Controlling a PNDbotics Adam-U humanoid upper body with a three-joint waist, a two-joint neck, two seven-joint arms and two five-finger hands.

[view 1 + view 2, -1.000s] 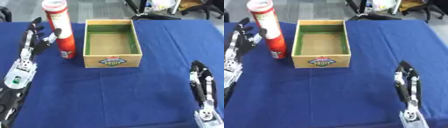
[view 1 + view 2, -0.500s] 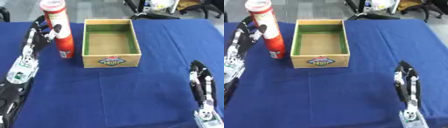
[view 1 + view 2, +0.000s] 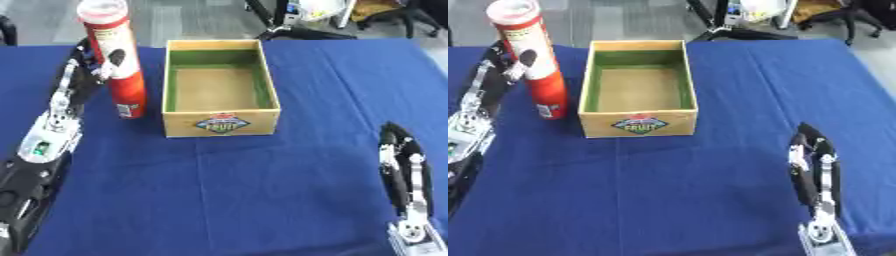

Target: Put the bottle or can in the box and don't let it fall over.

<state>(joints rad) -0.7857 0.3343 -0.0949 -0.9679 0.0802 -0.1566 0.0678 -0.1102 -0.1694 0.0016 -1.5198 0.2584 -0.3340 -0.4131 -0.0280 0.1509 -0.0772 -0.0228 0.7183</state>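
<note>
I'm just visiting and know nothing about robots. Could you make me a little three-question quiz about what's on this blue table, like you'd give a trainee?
1. True or false: the red can already stands inside the wooden box.
2. Which hand is at the can? A) the left hand B) the right hand C) both
3. Fill in: the box is open at the top and holds ____.

Key
1. False: it stands upright on the blue cloth, left of the box.
2. A: the right hand rests idle near the lower right corner.
3. Nothing: its green-lined inside is bare.
</note>
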